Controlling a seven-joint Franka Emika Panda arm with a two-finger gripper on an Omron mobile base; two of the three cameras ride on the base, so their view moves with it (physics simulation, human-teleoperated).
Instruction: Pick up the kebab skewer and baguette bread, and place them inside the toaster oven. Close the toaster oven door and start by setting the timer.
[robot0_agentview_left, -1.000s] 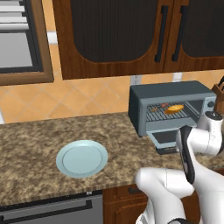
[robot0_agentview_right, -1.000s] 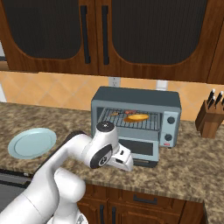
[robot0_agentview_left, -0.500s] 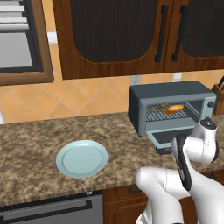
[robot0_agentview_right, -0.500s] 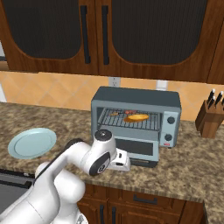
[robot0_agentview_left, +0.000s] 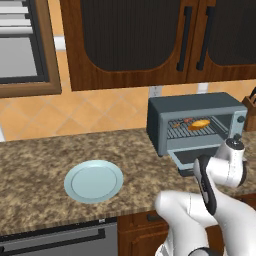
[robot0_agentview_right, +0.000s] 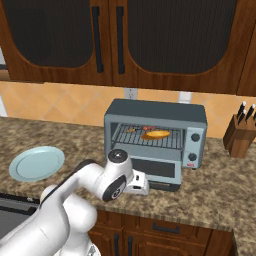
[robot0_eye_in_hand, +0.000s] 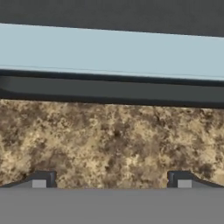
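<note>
One skewer, one loaf, both in the oven
The kebab skewer (robot0_agentview_right: 134, 129), seemingly single, and baguette bread (robot0_agentview_right: 156, 134) share the toaster oven (robot0_agentview_right: 155, 112) rack; gripper (robot0_eye_in_hand: 111, 178) spread near the lowered toaster oven door (robot0_eye_in_hand: 111, 52).

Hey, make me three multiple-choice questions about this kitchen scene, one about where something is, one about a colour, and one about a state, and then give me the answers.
1. Where is the baguette bread?
A. On the plate
B. On the wire rack inside the toaster oven
C. On the counter beside the knife block

2. What colour is the plate on the counter?
A. Light blue
B. Red
C. Black

3. How does the toaster oven door stand?
A. Shut upright
C. Taken off and lying on the plate
B. Folded down open

Answers:
1 B: the baguette bread lies on the rack inside the toaster oven, next to the kebab skewer.
2 A: the plate is pale blue against the brown speckled counter.
3 B: the toaster oven door hangs down in front of the open cavity, with the open gripper facing its edge.
</note>
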